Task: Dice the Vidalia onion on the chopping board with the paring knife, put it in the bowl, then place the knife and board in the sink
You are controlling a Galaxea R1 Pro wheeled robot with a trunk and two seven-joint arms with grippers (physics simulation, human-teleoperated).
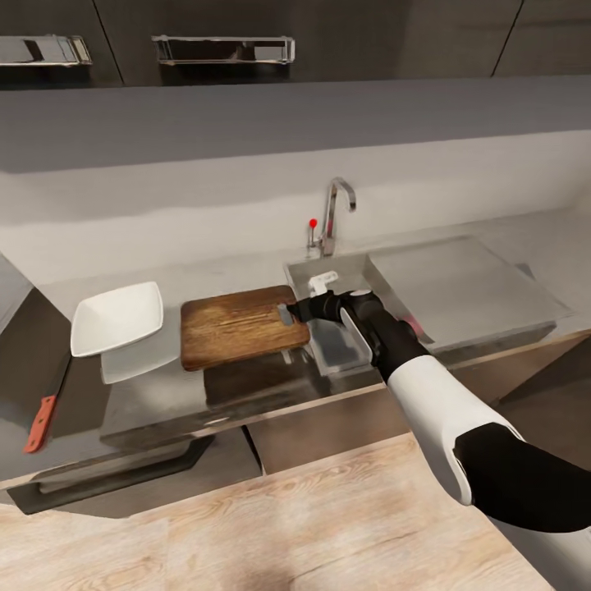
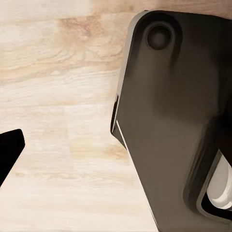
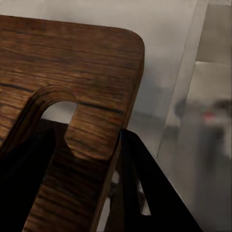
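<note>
The dark-brown chopping board [image 1: 238, 327] is held above the grey countertop [image 1: 246, 387], its slotted end by the sink [image 1: 332, 349]. My right gripper [image 1: 289, 313] is shut on that end; in the right wrist view the chopping board [image 3: 72, 87] runs between the dark fingers [image 3: 145, 193]. The white square bowl [image 1: 117, 317] sits left of the board and looks empty. The paring knife [image 1: 45, 414], with its orange-red handle, lies at the countertop's far left. A pinkish sliver [image 1: 416, 327] beside my right forearm may be the Vidalia onion. One dark left fingertip [image 2: 8, 152] hangs over wooden floor.
The chrome tap [image 1: 332, 215] with its red knob [image 1: 313, 222] stands behind the basin. A flat steel drainboard [image 1: 460, 287] extends to the right. Dark wall cabinets [image 1: 222, 49] hang above. My dark base [image 2: 174, 121] shows in the left wrist view.
</note>
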